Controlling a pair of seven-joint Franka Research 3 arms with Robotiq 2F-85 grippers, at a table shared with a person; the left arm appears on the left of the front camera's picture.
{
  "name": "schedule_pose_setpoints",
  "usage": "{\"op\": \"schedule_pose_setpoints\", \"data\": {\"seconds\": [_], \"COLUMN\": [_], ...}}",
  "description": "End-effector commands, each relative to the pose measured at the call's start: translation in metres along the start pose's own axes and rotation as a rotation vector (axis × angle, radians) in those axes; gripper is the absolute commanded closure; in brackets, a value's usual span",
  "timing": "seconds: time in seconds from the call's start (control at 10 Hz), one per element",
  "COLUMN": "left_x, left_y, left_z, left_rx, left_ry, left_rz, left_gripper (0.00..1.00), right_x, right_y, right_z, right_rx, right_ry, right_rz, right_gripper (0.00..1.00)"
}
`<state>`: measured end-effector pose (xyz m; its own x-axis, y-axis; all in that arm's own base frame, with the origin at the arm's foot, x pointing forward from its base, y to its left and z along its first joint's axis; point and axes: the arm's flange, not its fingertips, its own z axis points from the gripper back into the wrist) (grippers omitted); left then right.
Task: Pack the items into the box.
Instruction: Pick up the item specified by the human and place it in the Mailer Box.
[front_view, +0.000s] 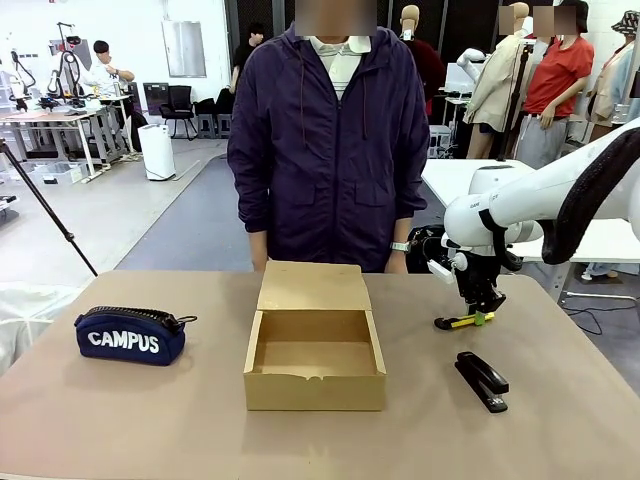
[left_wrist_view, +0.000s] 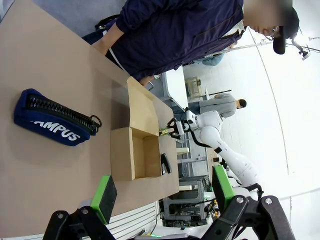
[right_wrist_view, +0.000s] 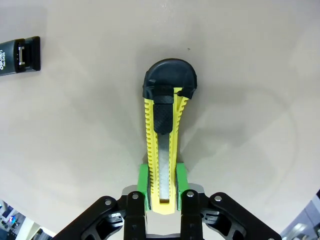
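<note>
utility knife (right_wrist_view: 162, 145): ribbed yellow plastic | box (front_view: 315, 390): matt cardboard | pouch (front_view: 130, 340): navy cloth

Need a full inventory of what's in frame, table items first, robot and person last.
Plain brown cardboard box: 1, brown, table centre, flap lid open.
Navy "CAMPUS" zip pouch: 1, navy with white print, left of box.
Slim yellow-and-black utility knife: 1, yellow and black, right of box, gripped.
Small black desk stapler: 1, black, right of box, nearer the table's front edge than the knife.
Table: 1, tan, under everything.
Person: 1, dark purple jacket, far side, behind box.
Left fingers: 2, black with green pads, apart, holding nothing.
Right fingers: 2, same colours, shut on knife.
</note>
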<state>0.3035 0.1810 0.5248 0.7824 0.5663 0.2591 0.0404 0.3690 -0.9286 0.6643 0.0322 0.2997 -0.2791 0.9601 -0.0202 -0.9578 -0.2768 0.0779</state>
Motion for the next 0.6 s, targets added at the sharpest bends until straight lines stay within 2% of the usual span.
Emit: {"op": "schedule_pose_setpoints", "data": {"seconds": [0.0, 0.2, 0.3, 0.5], "left_x": [0.001, 0.001, 0.001, 0.001], "left_y": [-0.002, -0.002, -0.002, -0.002], "left_z": [0.000, 0.000, 0.000, 0.000], "left_rx": [-0.019, -0.019, -0.019, -0.019], "left_ry": [-0.008, -0.008, -0.008, -0.008], "left_rz": [-0.002, -0.002, -0.002, -0.002], "left_gripper": [0.00, 0.00, 0.00, 0.00], "right_x": [-0.001, -0.005, -0.010, -0.014], "right_y": [0.001, 0.005, 0.013, 0.047], "right_z": [-0.002, 0.011, 0.035, 0.098], "right_rx": [-0.002, -0.031, -0.068, -0.122], "right_ry": [0.004, -0.037, -0.064, -0.050], "right_rz": [0.000, -0.016, -0.047, -0.160], "right_gripper": [1.00, 1.00, 1.00, 1.00]}}
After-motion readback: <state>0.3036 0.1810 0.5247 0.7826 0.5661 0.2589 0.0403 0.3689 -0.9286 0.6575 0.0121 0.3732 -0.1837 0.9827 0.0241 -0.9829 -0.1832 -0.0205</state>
